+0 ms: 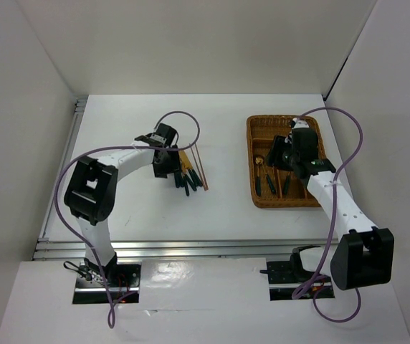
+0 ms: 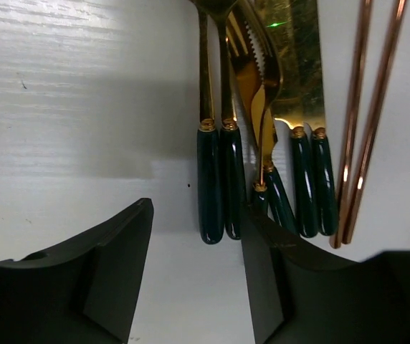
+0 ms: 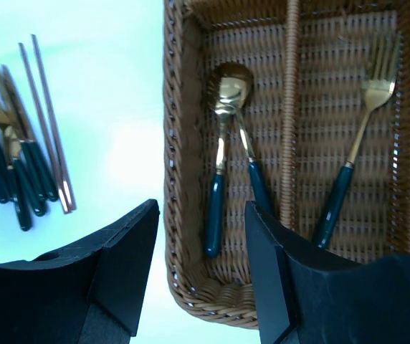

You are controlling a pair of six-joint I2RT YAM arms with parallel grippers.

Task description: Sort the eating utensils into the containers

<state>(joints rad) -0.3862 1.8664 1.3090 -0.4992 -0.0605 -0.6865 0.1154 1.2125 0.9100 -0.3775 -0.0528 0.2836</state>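
Note:
Several gold utensils with dark green handles [image 2: 212, 183] lie side by side on the white table, with two thin brown chopsticks [image 2: 366, 122] to their right. My left gripper [image 2: 198, 287] is open and empty, low over the table just short of the handle ends; it also shows in the top view [image 1: 170, 170] beside the pile [image 1: 189, 178]. My right gripper [image 3: 201, 272] is open and empty above the left half of the wicker tray [image 3: 173, 143]. Two spoons [image 3: 226, 93] lie in its left compartment and a fork [image 3: 373, 79] in the one beside it.
The tray [image 1: 251, 143] sits right of centre in the top view, with my right gripper [image 1: 280, 159] over it. The pile [image 3: 15, 165] and chopsticks [image 3: 47, 122] lie on the table to the tray's left. White walls enclose the table.

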